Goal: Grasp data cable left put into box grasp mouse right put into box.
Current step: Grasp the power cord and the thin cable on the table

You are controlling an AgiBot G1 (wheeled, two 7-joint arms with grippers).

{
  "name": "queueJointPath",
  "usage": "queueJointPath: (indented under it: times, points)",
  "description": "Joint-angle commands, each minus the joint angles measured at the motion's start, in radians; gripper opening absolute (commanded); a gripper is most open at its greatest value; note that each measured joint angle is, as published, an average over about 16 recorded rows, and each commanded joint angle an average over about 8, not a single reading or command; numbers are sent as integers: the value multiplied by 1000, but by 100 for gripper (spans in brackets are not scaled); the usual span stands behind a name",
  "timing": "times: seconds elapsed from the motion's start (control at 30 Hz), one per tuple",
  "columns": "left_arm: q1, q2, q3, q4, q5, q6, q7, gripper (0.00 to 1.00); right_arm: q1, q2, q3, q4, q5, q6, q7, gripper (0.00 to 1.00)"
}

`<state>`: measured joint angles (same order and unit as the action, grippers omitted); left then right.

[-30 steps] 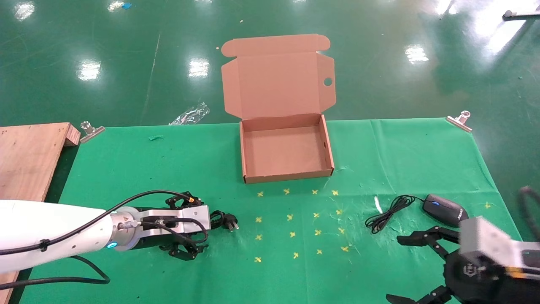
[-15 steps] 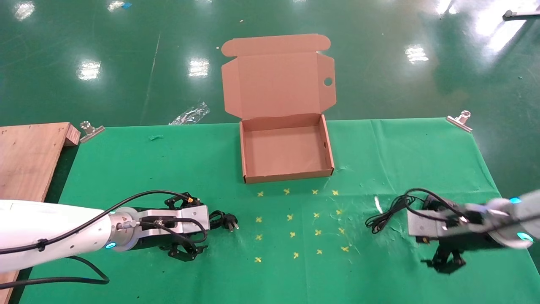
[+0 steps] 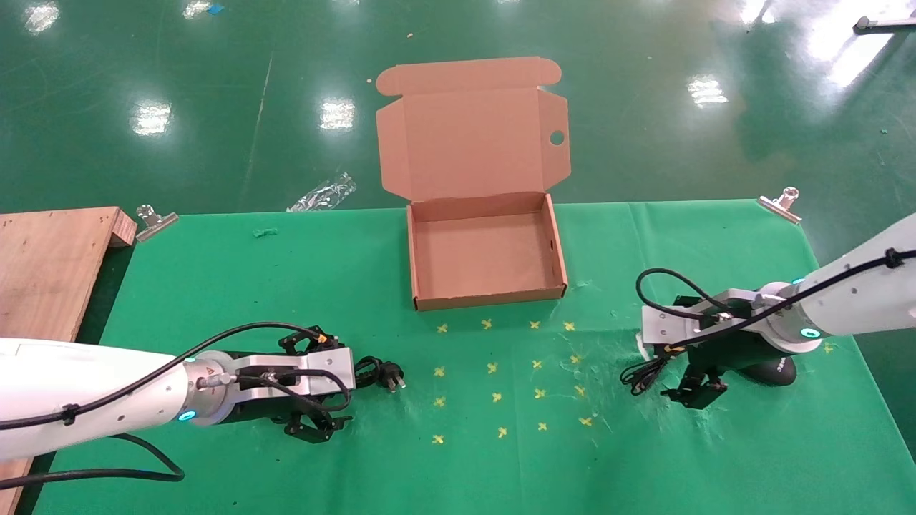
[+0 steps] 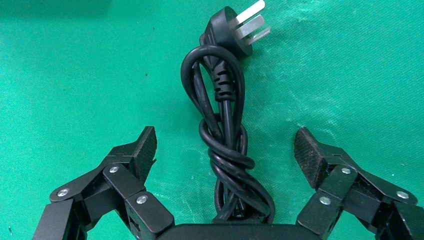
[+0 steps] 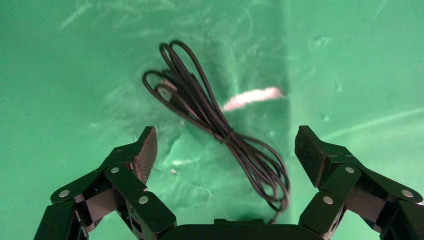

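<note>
The data cable (image 3: 379,373) lies bundled on the green cloth at front left, its pronged plug pointing right. My left gripper (image 3: 335,380) is open and low over it; in the left wrist view the cable (image 4: 223,107) runs between the spread fingers of the gripper (image 4: 225,150), untouched. The mouse (image 3: 778,372) lies at front right, mostly hidden under my right arm. My right gripper (image 3: 676,354) is open above the mouse's thin cord (image 3: 642,373). The right wrist view shows the cord (image 5: 200,107) between the open gripper (image 5: 225,150); the mouse is hidden there. The box (image 3: 490,297) stands open and empty at the back middle.
A wooden board (image 3: 50,265) lies at the left edge. Metal clips (image 3: 154,220) (image 3: 780,204) hold the cloth's back corners. Yellow cross marks (image 3: 494,397) dot the cloth before the box. A white scrap (image 3: 639,347) lies by the cord.
My right arm has swung from the front right corner up and left, over the mouse and its cord. The left arm and the data cable have not moved.
</note>
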<state>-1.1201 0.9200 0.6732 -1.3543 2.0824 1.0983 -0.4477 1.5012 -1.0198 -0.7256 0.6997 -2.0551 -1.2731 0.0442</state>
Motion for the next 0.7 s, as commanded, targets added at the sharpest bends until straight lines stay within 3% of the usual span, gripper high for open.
queueJointPath:
  times: [0.03,0.07,0.3,0.33,0.7]
  points:
    - [0,0,0,0,0,0,0,100,11,-19,-3,-45,3,5,-25,100]
    - [0,0,0,0,0,0,0,94,16,-26,-5,-64,0,8,-34,94]
    - [0,0,0,0,1,0,0,6,37,-52,-11,-133,-19,21,-57,6]
    - [0,0,0,0,0,0,0,0,37,-51,-11,-132,-17,21,-56,0]
    - [0,0,0,0,0,0,0,0,28,-40,-8,-107,-7,17,-49,0]
